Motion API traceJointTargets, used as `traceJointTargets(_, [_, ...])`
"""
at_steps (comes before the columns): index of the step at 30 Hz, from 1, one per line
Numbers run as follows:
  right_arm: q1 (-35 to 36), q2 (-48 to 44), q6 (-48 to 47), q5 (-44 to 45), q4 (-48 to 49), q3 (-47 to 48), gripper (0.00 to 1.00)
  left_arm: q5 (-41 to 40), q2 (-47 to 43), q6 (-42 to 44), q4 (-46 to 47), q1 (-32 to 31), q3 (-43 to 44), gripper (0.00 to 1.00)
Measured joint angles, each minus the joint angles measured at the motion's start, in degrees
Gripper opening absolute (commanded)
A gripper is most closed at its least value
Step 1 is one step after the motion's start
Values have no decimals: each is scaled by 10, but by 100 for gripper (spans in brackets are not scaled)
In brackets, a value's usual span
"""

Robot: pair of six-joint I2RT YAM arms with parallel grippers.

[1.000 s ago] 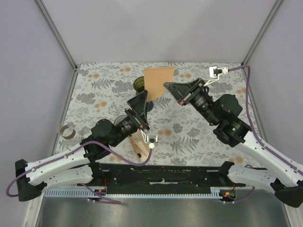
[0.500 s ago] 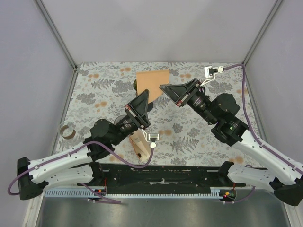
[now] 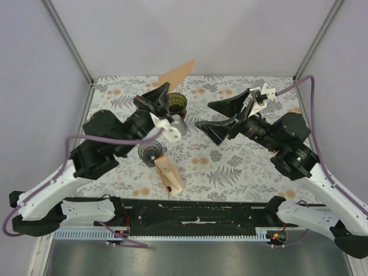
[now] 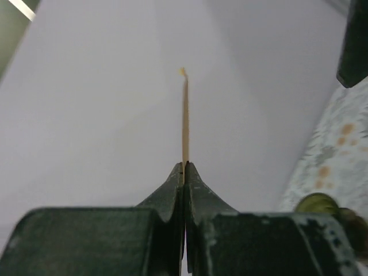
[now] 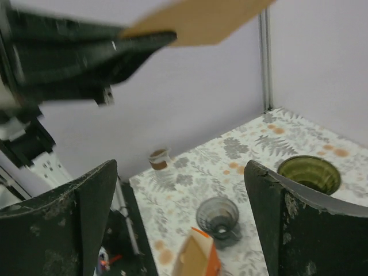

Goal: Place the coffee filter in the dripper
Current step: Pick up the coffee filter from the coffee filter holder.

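Note:
The brown paper coffee filter (image 3: 178,72) hangs in the air over the back of the table, pinched at its lower edge by my left gripper (image 3: 164,89). The left wrist view shows it edge-on (image 4: 185,115), rising from the shut jaws of that gripper (image 4: 184,167). The grey see-through dripper (image 3: 150,152) stands on the table below, apart from the filter. My right gripper (image 3: 202,115) stands open and holds nothing, to the right of the filter. Between its jaws, the right wrist view shows the dripper (image 5: 217,217), with the filter (image 5: 198,20) high above it.
An olive-green cup (image 3: 176,103) stands behind the dripper. A tan and orange box (image 3: 168,175) lies just in front of the dripper. A small brown-banded cup (image 5: 160,158) sits by the left wall. The walls of the enclosure stand on three sides.
My left gripper shut on the filter and my right gripper let it go and opened. The left arm then swung up and back-left with the filter; the right drew back slightly.

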Motion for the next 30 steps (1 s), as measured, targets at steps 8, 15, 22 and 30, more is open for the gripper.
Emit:
traceJointTargets(8, [-33,-64,-159,-111,-54,-28,93,222,-7,-416,-276,71,203,2])
traceJointTargets(15, [-40,-28,-165,-219,-20,-29,79,457,8,-604,-348,113,209,2])
traceJointTargets(22, [-42,9,-115,-318,64,-29,33,526,21,-656,-362,119,206,2])
traceJointTargets(30, [-41,9,-108,-362,83,-27,0,543,18,-675,-363,121,206,39])
